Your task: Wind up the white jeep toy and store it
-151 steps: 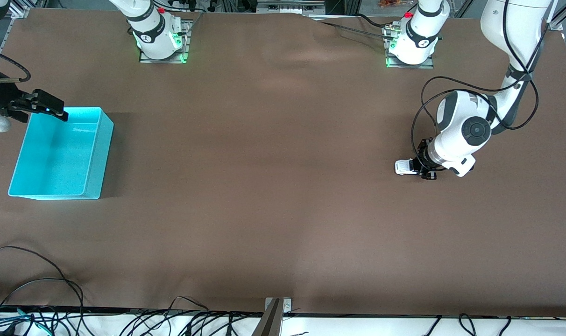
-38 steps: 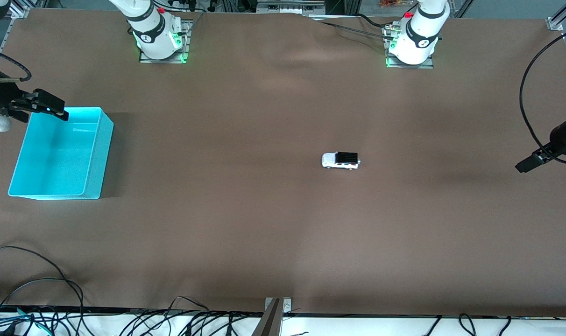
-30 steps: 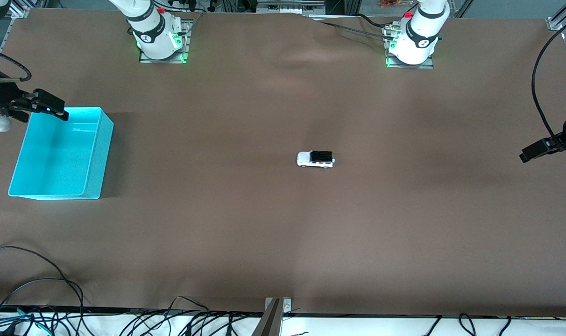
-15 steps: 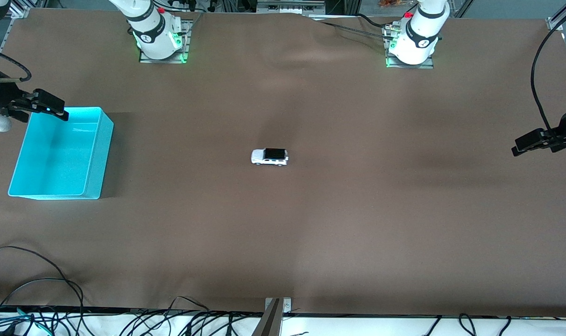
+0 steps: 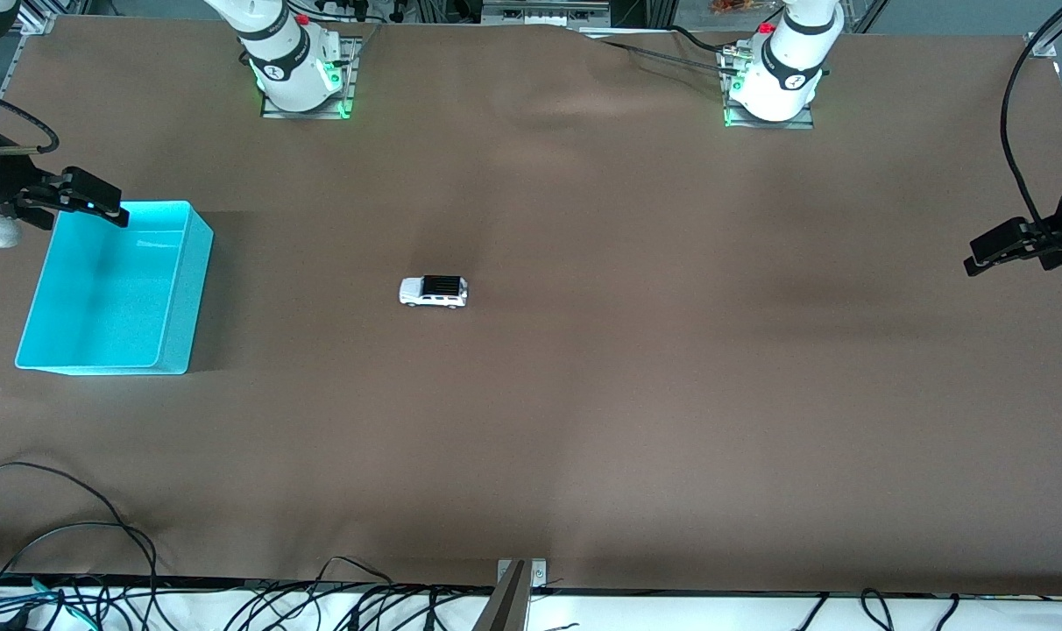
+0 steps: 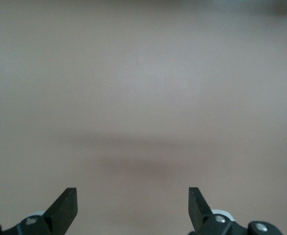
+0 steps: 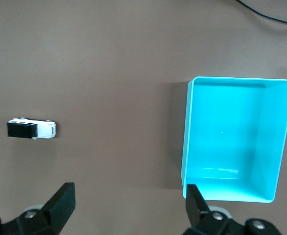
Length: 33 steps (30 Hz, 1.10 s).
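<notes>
Both grippers hang spread wide and empty: left gripper over bare table, right gripper over the bin edge, jeep untouched.

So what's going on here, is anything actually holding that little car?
No. The jeep sits alone on the brown table, about midway along it, nearer the right arm's end, where an empty turquoise bin stands. The right gripper hangs over the bin's edge, jaws open. The left gripper waits at the left arm's end of the table, jaws open and holding nothing.
</notes>
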{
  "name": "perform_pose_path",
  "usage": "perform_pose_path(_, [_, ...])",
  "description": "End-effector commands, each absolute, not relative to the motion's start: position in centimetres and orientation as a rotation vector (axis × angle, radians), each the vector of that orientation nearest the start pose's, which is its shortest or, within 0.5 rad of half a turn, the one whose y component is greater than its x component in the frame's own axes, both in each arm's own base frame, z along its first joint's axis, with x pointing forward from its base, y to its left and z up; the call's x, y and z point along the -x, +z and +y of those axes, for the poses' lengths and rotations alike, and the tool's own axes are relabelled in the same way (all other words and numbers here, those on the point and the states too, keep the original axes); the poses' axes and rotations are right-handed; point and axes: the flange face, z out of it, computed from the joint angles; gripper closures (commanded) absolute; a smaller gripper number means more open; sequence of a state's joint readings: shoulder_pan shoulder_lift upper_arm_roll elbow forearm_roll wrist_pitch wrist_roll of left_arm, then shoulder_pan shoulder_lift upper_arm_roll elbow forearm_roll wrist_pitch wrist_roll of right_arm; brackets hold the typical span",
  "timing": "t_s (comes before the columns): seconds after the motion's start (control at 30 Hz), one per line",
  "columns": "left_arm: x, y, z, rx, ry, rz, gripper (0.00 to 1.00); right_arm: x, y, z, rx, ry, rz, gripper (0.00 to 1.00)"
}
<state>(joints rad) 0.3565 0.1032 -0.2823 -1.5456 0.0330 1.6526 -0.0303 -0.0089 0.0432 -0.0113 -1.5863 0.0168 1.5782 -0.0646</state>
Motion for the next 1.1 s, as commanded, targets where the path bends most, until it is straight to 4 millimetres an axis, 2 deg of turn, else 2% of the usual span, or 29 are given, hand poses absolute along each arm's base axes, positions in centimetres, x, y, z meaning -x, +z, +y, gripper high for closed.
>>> perform_pose_path(0.0, [-58.2, 59.6, 4.6, 3.154, -0.006, -0.105, 0.00, -56.6, 59.9, -1.1, 3.131, 0.076, -0.093, 0.00])
perform_pose_path(0.17, [-58.2, 59.6, 3.2, 3.150, 0.001, -0.087, 0.00, -56.6, 59.9, -1.1, 3.131, 0.076, -0.093, 0.00])
perform_pose_path(0.47, [-57.6, 60.4, 2.3, 3.139, 0.005, -0.072, 0.00, -56.7, 59.8, -1.1, 3.129, 0.069, -0.072, 0.00])
perform_pose_path(0.63, [-57.4, 60.6, 1.7, 3.136, 0.012, -0.058, 0.00, -57.3, 58.6, -2.5, 3.123, 0.099, -0.030, 0.00])
perform_pose_path(0.97, [-57.0, 61.0, 1.6, 3.142, 0.005, -0.060, 0.00, -57.1, 58.6, -2.5, 3.123, 0.114, -0.018, 0.00])
perform_pose_path(1.07, [-57.0, 61.0, 1.7, 3.145, 0.005, -0.056, 0.00, -57.1, 58.6, -1.9, 3.139, 0.116, 0.019, 0.00])
